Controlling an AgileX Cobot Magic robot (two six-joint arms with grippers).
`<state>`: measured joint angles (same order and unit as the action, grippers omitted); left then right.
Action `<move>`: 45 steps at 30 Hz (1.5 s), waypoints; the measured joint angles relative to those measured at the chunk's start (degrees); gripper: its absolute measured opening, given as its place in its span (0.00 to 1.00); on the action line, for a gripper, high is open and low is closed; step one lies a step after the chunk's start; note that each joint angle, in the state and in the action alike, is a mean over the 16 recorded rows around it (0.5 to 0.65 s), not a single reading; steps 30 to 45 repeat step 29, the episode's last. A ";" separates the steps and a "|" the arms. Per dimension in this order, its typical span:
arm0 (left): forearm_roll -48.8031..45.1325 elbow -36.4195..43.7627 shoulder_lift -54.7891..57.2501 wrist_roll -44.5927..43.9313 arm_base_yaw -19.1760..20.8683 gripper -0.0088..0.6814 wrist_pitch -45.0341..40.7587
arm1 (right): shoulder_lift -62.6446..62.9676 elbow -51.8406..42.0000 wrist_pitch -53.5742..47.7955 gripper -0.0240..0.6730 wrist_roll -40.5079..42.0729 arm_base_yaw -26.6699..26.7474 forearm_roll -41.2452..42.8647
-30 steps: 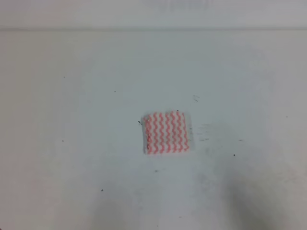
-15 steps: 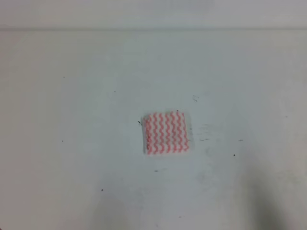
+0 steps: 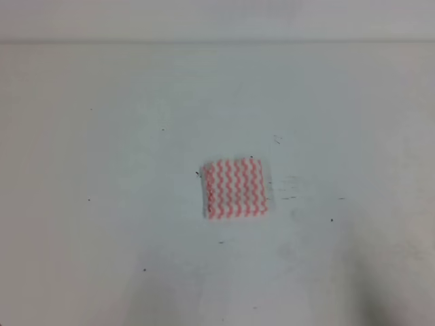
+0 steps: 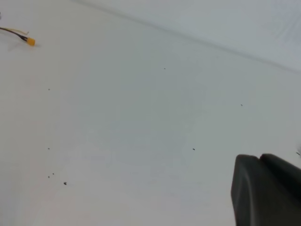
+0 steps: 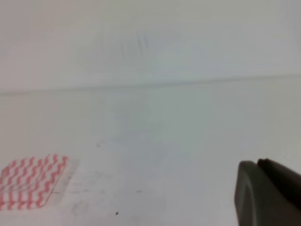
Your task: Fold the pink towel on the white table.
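Left fingers: only one dark finger block is showing at the lower right of the left wrist view, so whether they are apart or together cannot be told. They are holding nothing visible and hovering over bare white worktop; a yellow-tipped wire is lying well away to their upper left.

Right fingers: likewise only partly in frame, state not determinable. The pink towel is lying well apart to their left, flat on the worktop.

In the exterior high view neither arm is showing. The towel is sitting near the centre as a small, compact, near-square packet. Judgement: folding appears complete; nothing further looks outstanding.
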<state>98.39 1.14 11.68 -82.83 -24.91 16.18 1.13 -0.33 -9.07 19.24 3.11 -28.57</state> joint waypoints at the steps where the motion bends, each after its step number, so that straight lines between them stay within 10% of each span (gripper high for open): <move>1: -0.22 -0.07 -0.06 0.00 0.00 0.01 0.02 | -0.05 0.00 -0.58 0.01 -0.33 0.00 0.39; 17: -1.02 -0.35 -0.17 0.00 0.01 0.01 0.15 | -0.05 0.07 -7.92 0.01 -12.66 0.00 14.11; 45: -2.07 -0.64 -0.37 -0.01 0.02 0.00 0.21 | -0.10 0.07 -7.89 0.01 -13.03 0.00 14.58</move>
